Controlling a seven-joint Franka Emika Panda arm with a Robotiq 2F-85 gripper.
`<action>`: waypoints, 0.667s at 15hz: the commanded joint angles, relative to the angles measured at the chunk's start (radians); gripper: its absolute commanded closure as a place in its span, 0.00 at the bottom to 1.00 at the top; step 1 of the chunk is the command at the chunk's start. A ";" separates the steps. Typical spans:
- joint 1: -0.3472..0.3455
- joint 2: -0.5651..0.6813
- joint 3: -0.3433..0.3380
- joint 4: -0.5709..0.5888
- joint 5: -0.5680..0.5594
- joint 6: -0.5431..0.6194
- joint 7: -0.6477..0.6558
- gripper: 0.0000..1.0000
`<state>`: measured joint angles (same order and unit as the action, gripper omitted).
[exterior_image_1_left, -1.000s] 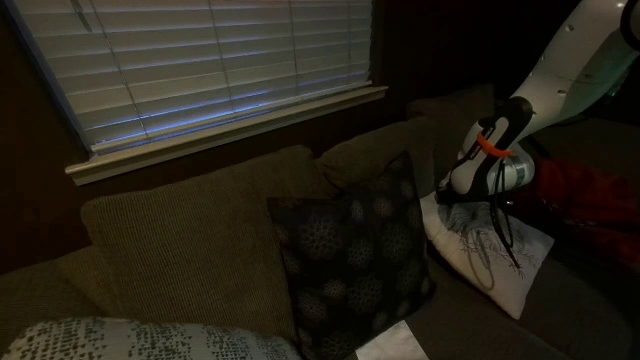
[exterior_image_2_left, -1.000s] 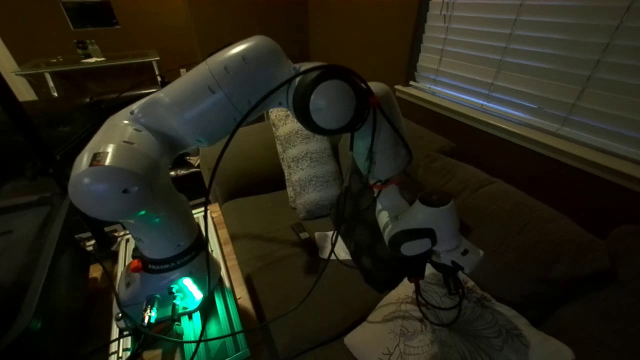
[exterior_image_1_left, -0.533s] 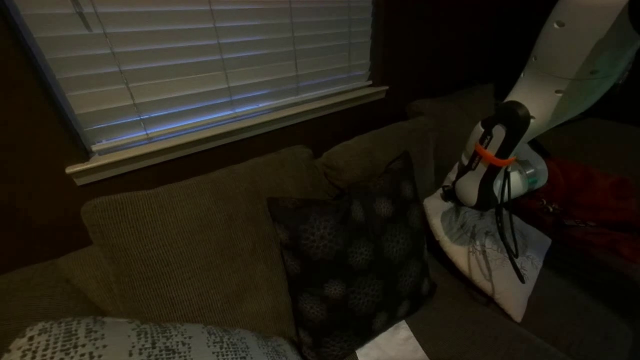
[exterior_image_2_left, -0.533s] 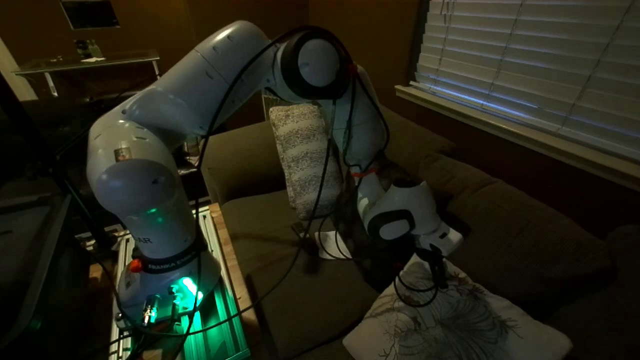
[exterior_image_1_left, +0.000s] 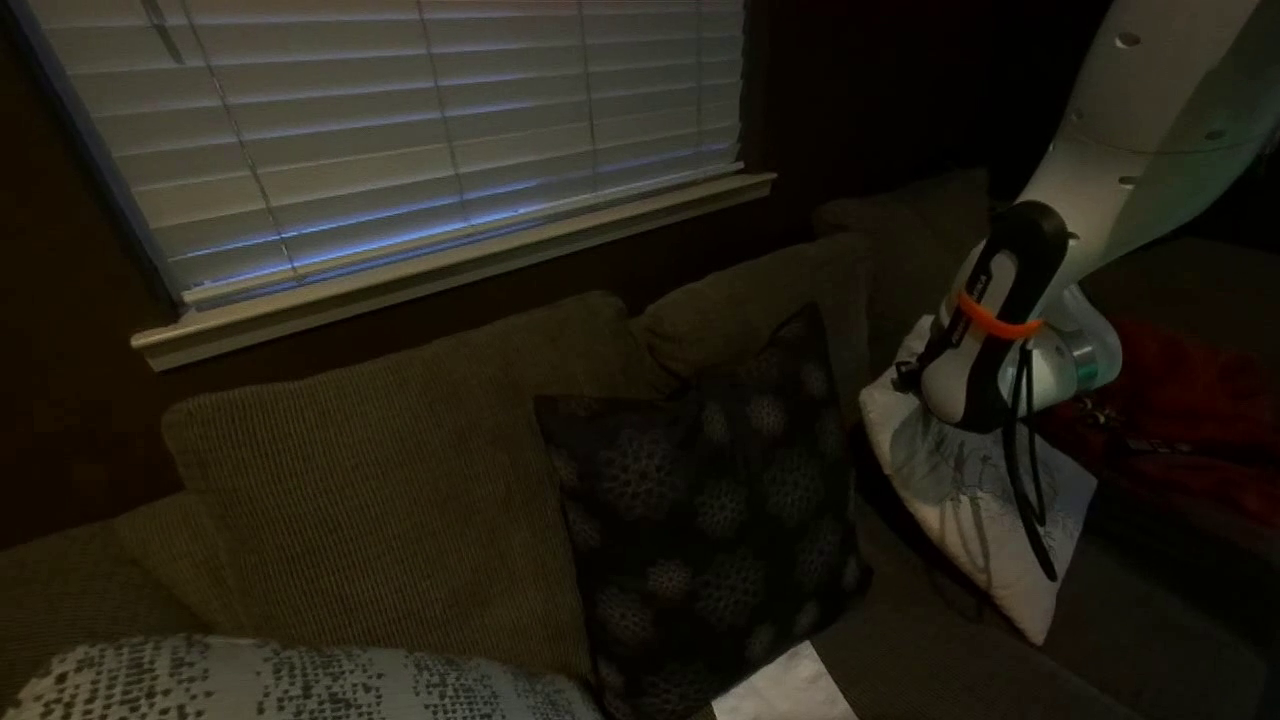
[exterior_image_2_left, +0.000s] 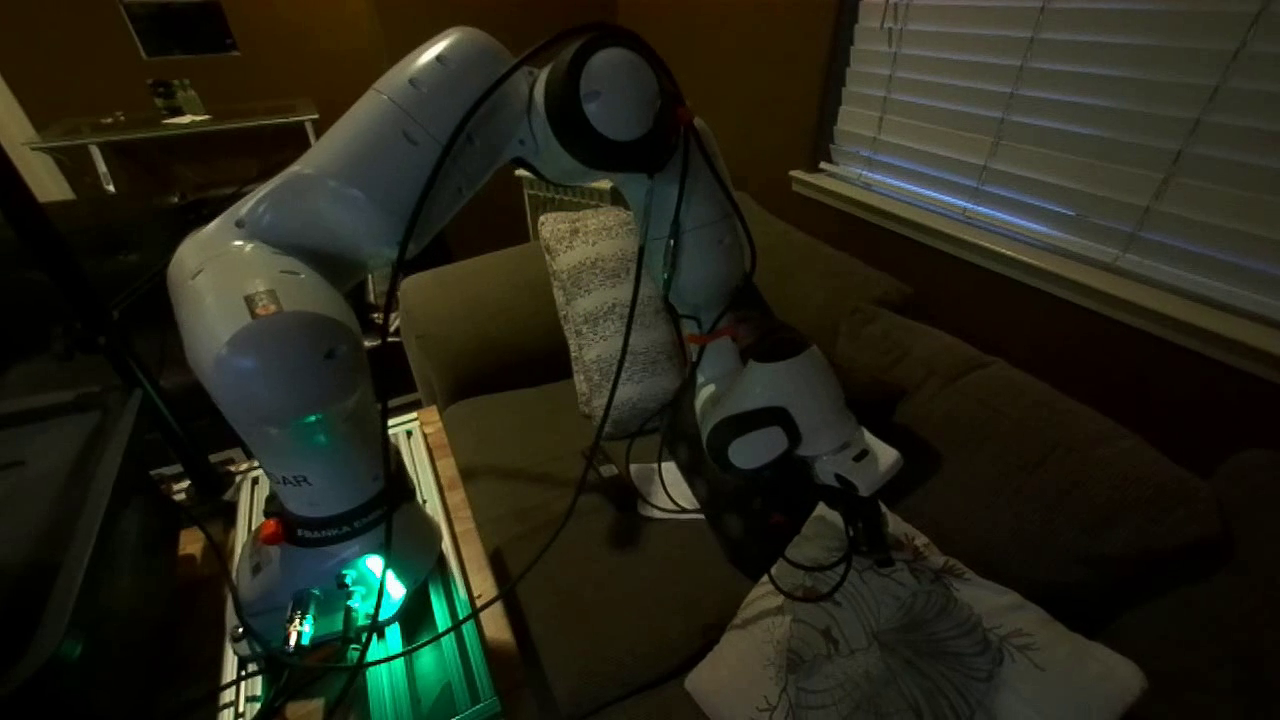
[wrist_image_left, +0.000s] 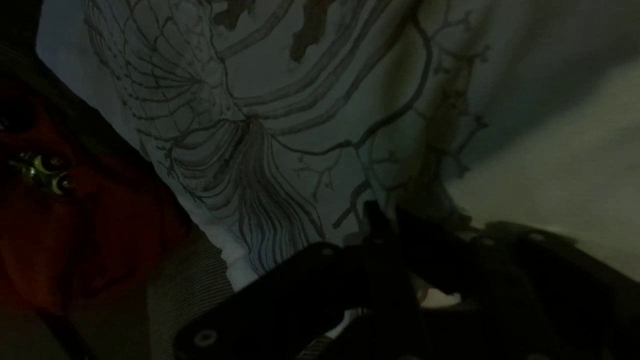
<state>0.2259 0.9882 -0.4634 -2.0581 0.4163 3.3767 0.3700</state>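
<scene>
A white pillow (exterior_image_1_left: 985, 540) with a dark line drawing of shells and coral lies on the brown sofa, in both exterior views (exterior_image_2_left: 930, 650). My gripper (exterior_image_2_left: 877, 550) is over the pillow's upper part. In the wrist view the gripper (wrist_image_left: 387, 215) fingertips are close together, and the white pillow (wrist_image_left: 280, 150) cloth runs in folds to a pinch between them. The fingers are very dark there. In an exterior view the hand hides the fingertips, and the pillow's back corner (exterior_image_1_left: 915, 340) stands up behind the hand.
A black flower-patterned pillow (exterior_image_1_left: 720, 500) leans beside the white one. A white sheet (exterior_image_1_left: 785, 690) and a remote (exterior_image_2_left: 600, 460) lie on the seat. A grey-white pillow (exterior_image_2_left: 610, 320) stands farther along. Red cloth (wrist_image_left: 90, 230) lies alongside. A black cable (exterior_image_2_left: 590, 500) hangs from the arm.
The arm's elbow has risen and drawn back toward the base. The hand has shifted, and the white pillow's back corner now stands higher beside it. The other things stay put.
</scene>
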 joint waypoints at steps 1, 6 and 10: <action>0.080 -0.072 -0.043 -0.096 0.080 0.043 -0.016 0.98; 0.161 -0.082 -0.111 -0.107 0.149 0.031 -0.020 0.98; 0.231 -0.070 -0.177 -0.100 0.194 0.013 0.017 0.98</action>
<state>0.3832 0.9502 -0.5809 -2.1235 0.5622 3.4022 0.3694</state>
